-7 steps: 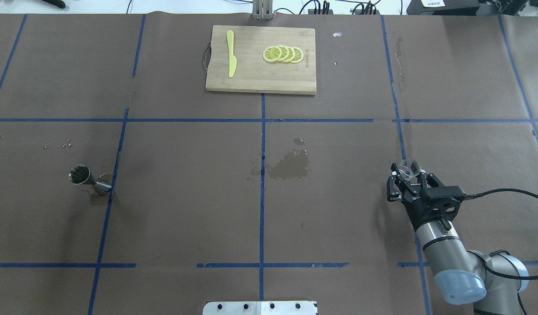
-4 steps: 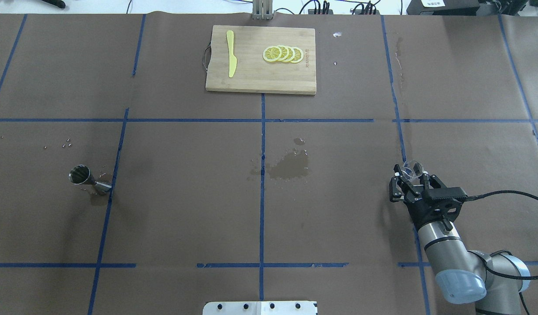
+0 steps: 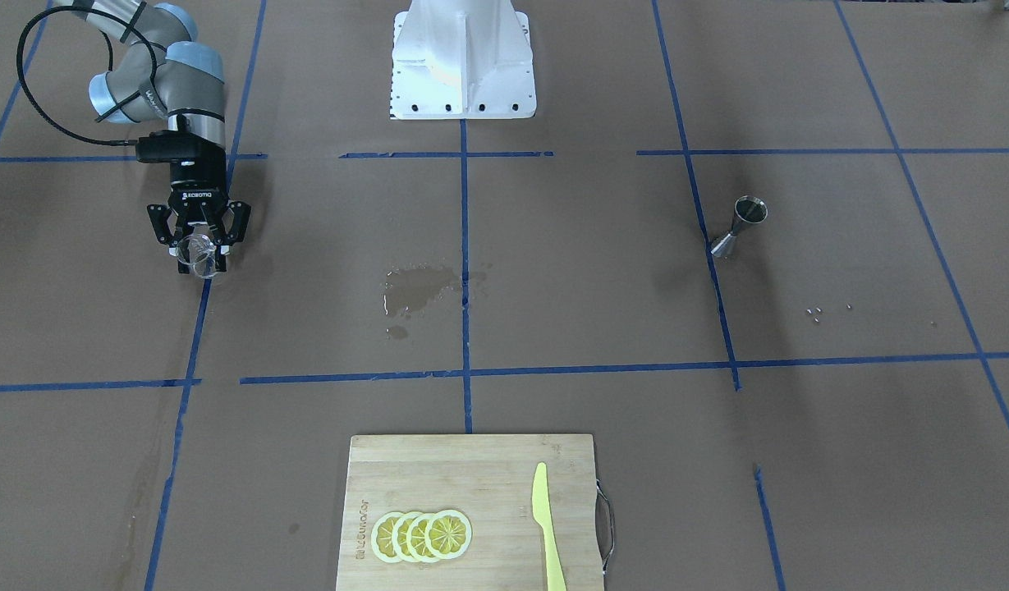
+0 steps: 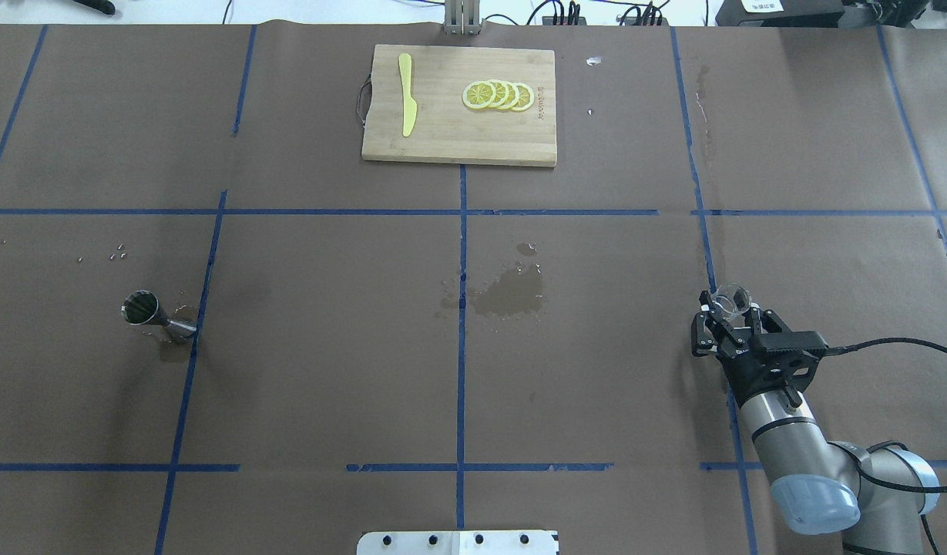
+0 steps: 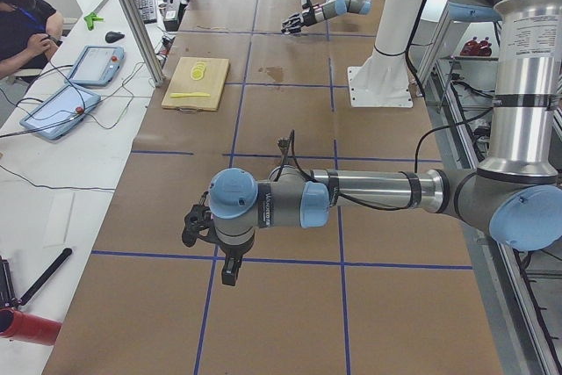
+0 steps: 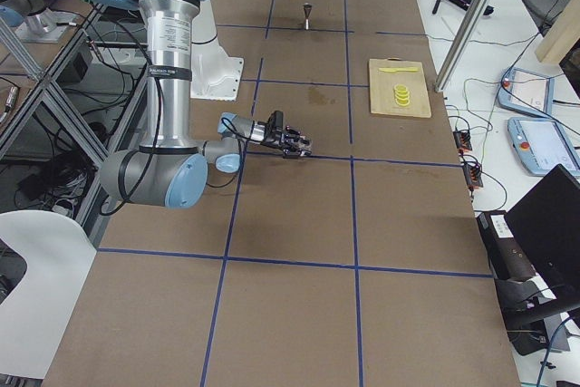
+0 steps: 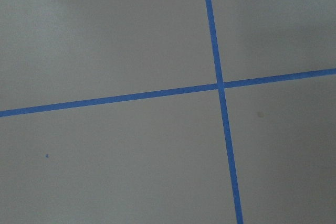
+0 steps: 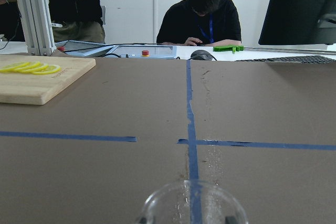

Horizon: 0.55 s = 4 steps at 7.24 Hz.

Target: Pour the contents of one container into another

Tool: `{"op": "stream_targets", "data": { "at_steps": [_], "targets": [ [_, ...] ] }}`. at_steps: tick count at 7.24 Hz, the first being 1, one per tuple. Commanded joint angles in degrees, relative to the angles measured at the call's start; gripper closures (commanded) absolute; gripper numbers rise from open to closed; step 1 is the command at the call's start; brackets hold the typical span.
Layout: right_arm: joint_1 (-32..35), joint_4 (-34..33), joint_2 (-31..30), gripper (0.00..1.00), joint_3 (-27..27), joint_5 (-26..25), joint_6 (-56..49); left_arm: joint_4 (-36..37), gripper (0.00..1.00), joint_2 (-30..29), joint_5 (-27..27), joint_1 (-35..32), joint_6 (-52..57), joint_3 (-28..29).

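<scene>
One clear cup (image 4: pixel 731 296) sits clamped in right end effector (image 4: pixel 726 310); jigger (image 4: pixel 153 314) stands well apart; left end effector (image 5: pixel 195 224): cannot tell.

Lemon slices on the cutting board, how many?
4. The lemon slices overlap in one row on the cutting board, right of the yellow knife in the overhead view: leftmost fully exposed, three tucked partly under it in turn. Another could hide beneath.

You'll find the steel jigger (image 4: pixel 156 317) standing upright on the table's left side, its base touching a blue tape line. It is shiny and hourglass-shaped, with its open mouth up. Your clear cup (image 4: pixel 728 297), short and round, sits mouth up between the fingers of the right pincer (image 4: pixel 726 307), well apart from the jigger.
</scene>
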Motion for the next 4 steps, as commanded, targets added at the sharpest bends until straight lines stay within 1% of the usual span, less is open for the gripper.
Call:
{"op": "stream_targets", "data": {
  "at_steps": [1, 2, 4],
  "targets": [
    [0.0, 0.0, 0.3, 0.02, -0.04, 0.0, 0.51, 0.0, 0.0, 0.0, -0.05, 0.03, 0.01, 0.0],
    [0.09, 0.0, 0.39, 0.0, -0.04, 0.0, 0.6, 0.0, 0.0, 0.0, -0.05, 0.03, 0.1, 0.0],
    [0.0, 0.0, 0.57, 0.0, 0.05, 0.0, 0.6, 0.0, 0.0, 0.0, -0.05, 0.03, 0.1, 0.0]
  ]
}}
